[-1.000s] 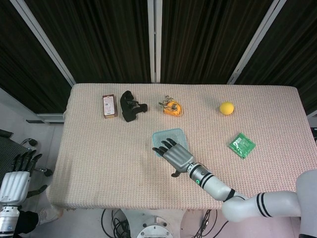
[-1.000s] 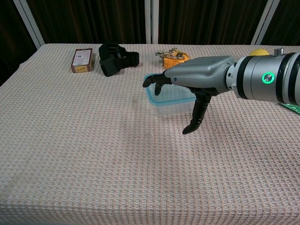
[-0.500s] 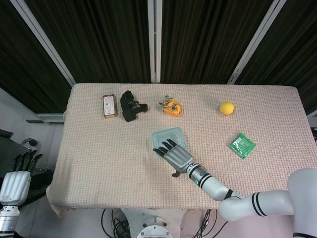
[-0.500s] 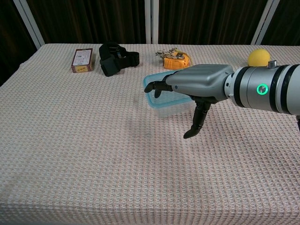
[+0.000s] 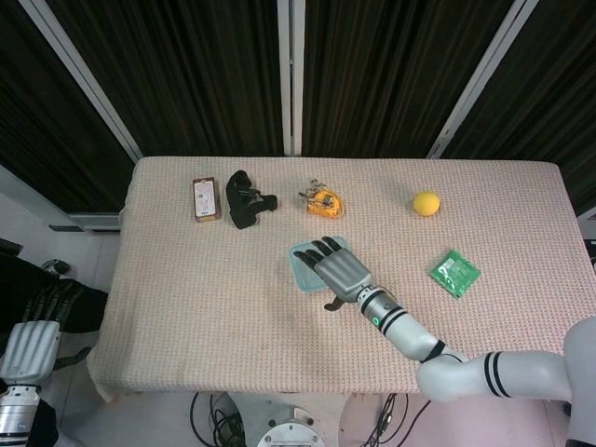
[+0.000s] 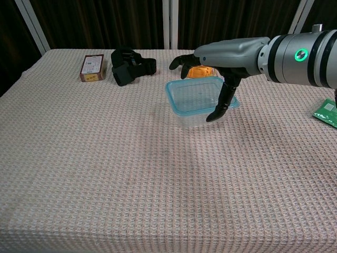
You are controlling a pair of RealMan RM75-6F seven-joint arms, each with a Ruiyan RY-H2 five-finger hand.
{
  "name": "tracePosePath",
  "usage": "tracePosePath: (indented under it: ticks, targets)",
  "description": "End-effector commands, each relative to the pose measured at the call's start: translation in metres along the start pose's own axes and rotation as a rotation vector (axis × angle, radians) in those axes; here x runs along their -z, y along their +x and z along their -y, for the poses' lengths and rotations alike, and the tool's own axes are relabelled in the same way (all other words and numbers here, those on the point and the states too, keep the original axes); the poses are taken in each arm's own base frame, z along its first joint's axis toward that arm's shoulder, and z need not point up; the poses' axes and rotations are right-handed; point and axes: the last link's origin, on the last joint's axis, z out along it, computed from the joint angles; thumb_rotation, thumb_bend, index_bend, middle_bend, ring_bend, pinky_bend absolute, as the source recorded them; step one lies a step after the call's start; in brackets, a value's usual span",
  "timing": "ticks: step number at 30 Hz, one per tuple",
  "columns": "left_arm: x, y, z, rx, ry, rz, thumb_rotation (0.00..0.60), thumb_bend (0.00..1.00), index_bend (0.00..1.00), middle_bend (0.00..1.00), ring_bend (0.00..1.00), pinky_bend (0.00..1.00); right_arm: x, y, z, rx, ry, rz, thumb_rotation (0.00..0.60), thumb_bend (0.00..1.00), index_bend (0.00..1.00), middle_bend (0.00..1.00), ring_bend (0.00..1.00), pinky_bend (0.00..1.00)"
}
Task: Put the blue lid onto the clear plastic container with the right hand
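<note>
My right hand (image 6: 224, 55) hovers palm down, fingers spread and holding nothing, over the clear plastic container (image 6: 196, 103), whose blue lid (image 6: 174, 100) already sits on it near the middle of the table (image 5: 205, 298). My left hand (image 5: 33, 335) hangs open off the table's edge. The cloth is pinkish waffle weave; dark curtains (image 5: 196, 74) hang behind. One round yellow ball (image 5: 426, 202), one green packet (image 5: 454, 273).

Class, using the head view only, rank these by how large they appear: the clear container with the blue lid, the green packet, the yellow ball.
1. Clear container with blue lid, though partly hidden by the right hand.
2. Green packet.
3. Yellow ball.
</note>
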Motion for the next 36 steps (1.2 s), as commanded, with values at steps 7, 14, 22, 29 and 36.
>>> tracePosePath:
  ticks: [7, 14, 22, 29, 36]
  targets:
    - [0.001, 0.001, 0.000, -0.003, 0.010, 0.005, 0.600, 0.07, 0.13, 0.03, 0.00, 0.00, -0.030, -0.009, 0.000, -0.004, -0.032, 0.078, 0.600, 0.00, 0.00, 0.14, 0.00, 0.00]
    - [0.001, -0.001, 0.001, 0.000, 0.016, 0.012, 0.600, 0.07, 0.13, 0.03, 0.00, 0.00, -0.035, -0.023, -0.001, -0.006, -0.040, 0.119, 0.600, 0.00, 0.00, 0.15, 0.00, 0.00]
    - [-0.001, -0.002, 0.001, 0.004, 0.009, 0.011, 0.600, 0.08, 0.13, 0.03, 0.00, 0.00, -0.032, -0.024, -0.001, -0.021, -0.035, 0.101, 0.600, 0.00, 0.00, 0.16, 0.00, 0.00]
    - [-0.001, -0.003, 0.003, 0.008, 0.011, 0.009, 0.600, 0.08, 0.13, 0.03, 0.00, 0.00, -0.010, -0.006, -0.014, -0.039, -0.049, 0.007, 0.600, 0.00, 0.00, 0.15, 0.00, 0.00]
    - [-0.002, -0.001, 0.006, 0.010, 0.013, -0.027, 0.600, 0.07, 0.13, 0.03, 0.00, 0.00, 0.046, 0.004, -0.049, -0.060, -0.131, -0.112, 0.600, 0.00, 0.00, 0.15, 0.00, 0.00]
